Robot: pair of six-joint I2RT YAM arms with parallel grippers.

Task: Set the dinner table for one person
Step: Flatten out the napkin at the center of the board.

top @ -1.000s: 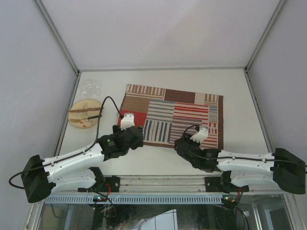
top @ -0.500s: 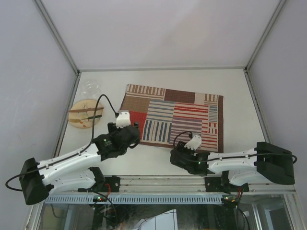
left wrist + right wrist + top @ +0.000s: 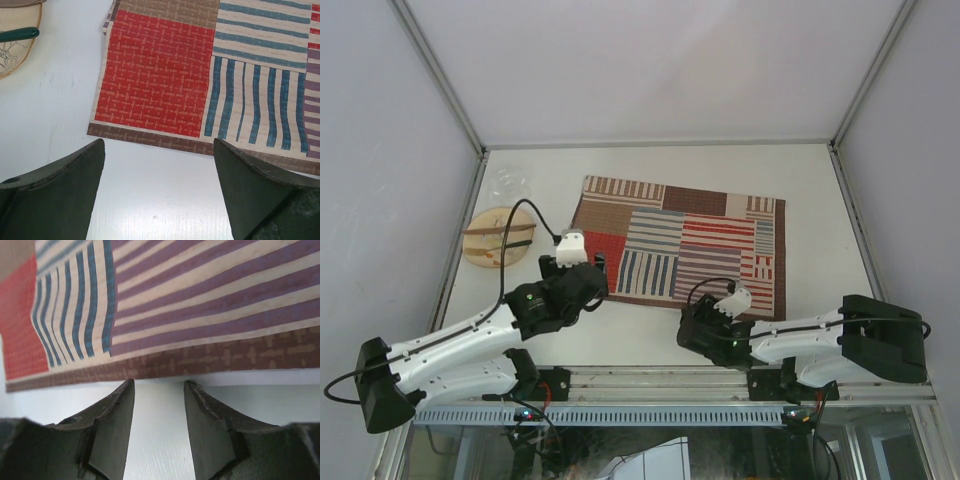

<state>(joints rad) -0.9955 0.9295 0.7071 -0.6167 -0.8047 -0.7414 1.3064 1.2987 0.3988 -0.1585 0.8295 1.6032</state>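
1. The left gripper [image 3: 159,150] hangs wide apart and empty over the near-left corner of the placemat [image 3: 680,250]. The right gripper [image 3: 159,386] stands part-way apart with only bare tabletop showing between its fingers, so it holds nothing.
2. The dinner table [image 3: 820,200] lies under everything, white and railed, with the placemat flat across its middle.
3. Risk: the right gripper's fingertips sit low and just short of the mat's near hem. A forward nudge would likely ruck or skew the cloth.
4. Risk: the plate [image 3: 498,238] lies near the left rail [image 3: 460,240] with utensils loose on top. A tilted lift could let them slide off.
5. Risk: the glass [image 3: 508,185] stands just beyond the plate. A reach that overshoots the plate could tip it, and being clear it is hard to judge.
6. Risk: the left arm's cable loops above the plate's right edge and might snag on a low pass.
7. Room: the strip between the mat and the near rail [image 3: 650,372] is narrow, and both grippers share it. There is more bare table to the right of the mat and along the far side. The left side is tight — plate, glass and rail crowd together.
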